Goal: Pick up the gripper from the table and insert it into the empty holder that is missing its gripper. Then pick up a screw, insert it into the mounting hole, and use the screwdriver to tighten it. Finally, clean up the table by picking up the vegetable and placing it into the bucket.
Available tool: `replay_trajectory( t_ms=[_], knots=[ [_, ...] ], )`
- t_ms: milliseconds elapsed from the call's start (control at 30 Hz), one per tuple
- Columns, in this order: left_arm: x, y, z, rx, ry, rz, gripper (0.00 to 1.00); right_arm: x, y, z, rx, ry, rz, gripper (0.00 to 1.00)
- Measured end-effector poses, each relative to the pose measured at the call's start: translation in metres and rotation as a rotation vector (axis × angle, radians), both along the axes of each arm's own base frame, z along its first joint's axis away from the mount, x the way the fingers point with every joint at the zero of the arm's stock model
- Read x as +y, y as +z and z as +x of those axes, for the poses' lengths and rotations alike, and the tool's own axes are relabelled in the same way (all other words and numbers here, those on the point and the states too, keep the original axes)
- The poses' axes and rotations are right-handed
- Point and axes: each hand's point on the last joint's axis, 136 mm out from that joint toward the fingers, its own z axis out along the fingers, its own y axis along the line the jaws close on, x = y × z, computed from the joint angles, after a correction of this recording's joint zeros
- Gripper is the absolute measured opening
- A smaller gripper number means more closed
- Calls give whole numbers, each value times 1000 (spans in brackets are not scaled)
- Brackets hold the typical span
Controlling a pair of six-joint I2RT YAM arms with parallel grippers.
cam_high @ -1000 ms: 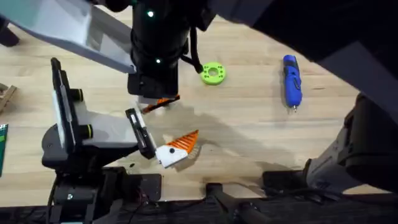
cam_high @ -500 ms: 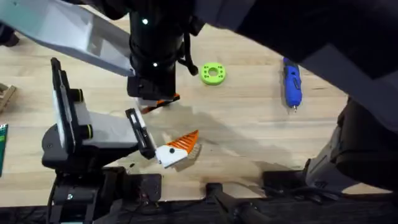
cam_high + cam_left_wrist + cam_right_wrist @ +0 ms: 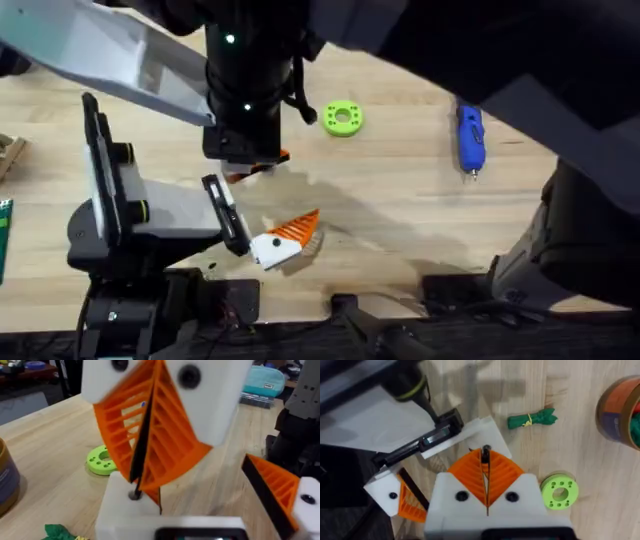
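My left gripper lies low on the table and stands open. One jaw carries an orange striped finger; the other carries one too, on its white holder. My right gripper reaches across and hangs right over that holder, shut on a small dark screw whose tip touches the white block. The blue screwdriver lies at the far right. The green vegetable lies beside the orange bucket.
A lime-green ring with holes lies just right of the right arm's wrist. A pale wooden piece pokes in at the left edge. Bare wood stretches between the ring and the screwdriver.
The right arm has edged slightly to the left over the holder. The left arm, screwdriver and ring have not moved.
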Motion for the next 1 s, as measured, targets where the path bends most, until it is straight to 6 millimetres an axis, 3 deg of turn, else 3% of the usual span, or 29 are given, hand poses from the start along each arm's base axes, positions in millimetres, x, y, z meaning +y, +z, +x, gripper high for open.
replay_trajectory(
  t_ms=[400, 900, 933, 967, 1000],
  knots=[
    [0, 0, -1, 4, -6, -1, 987, 4, -13, 2, 13, 1, -24, 7],
    [0, 0, -1, 3, -6, -1, 986, 4, -13, 2, 14, 0, -25, 10],
    [0, 0, -1, 3, -6, -1, 985, 4, -13, 2, 15, -3, -25, 55],
    [0, 0, -1, 2, -6, -1, 986, 4, -14, 2, 17, -3, -28, 483],
    [0, 0, -1, 2, -5, -1, 986, 4, -14, 1, 16, -2, -28, 632]
  ],
)
